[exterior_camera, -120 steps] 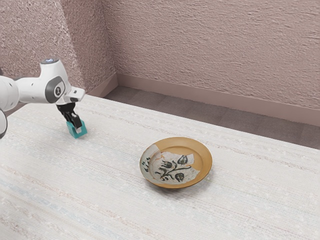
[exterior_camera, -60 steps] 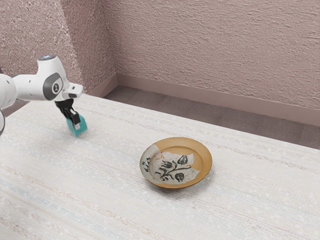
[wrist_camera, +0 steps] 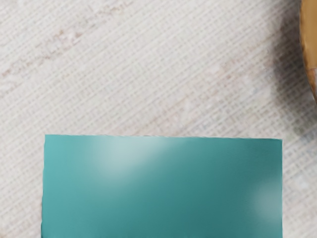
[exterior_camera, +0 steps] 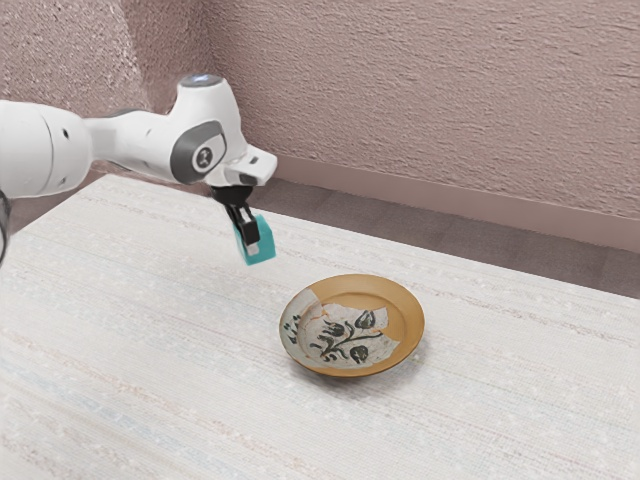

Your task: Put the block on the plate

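My fingers (exterior_camera: 251, 233) pinched the block (exterior_camera: 266, 243) above the table (exterior_camera: 180, 350); the plate (exterior_camera: 408, 335) lay lower, toward the exterior view's right.

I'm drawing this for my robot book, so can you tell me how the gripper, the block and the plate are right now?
Gripper: shut on the block, above the table.
Teal block: held up off the table, not on the plate.
Flower-patterned plate: face up on the table, with nothing on it.
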